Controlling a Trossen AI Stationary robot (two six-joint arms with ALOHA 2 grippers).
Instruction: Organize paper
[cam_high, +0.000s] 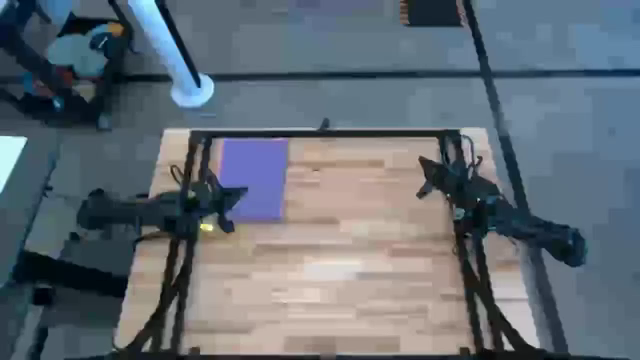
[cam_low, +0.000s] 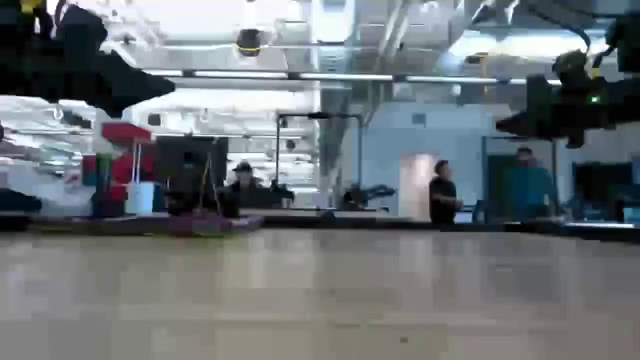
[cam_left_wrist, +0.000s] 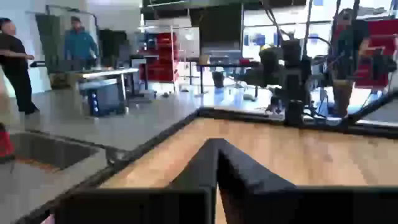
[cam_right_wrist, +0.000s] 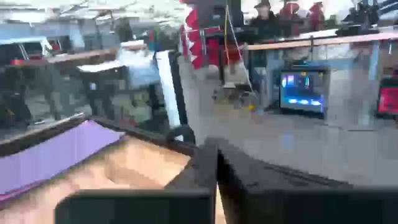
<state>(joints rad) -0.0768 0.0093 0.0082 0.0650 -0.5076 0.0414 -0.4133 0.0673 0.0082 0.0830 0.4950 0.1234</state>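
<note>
Purple paper (cam_high: 254, 178) lies flat at the far left of the wooden table (cam_high: 330, 270).

Left gripper (cam_high: 232, 200) hovers at the sheet's near left edge, fingers pressed together; right gripper (cam_high: 428, 178) waits well apart on the far right, fingers likewise closed.
</note>
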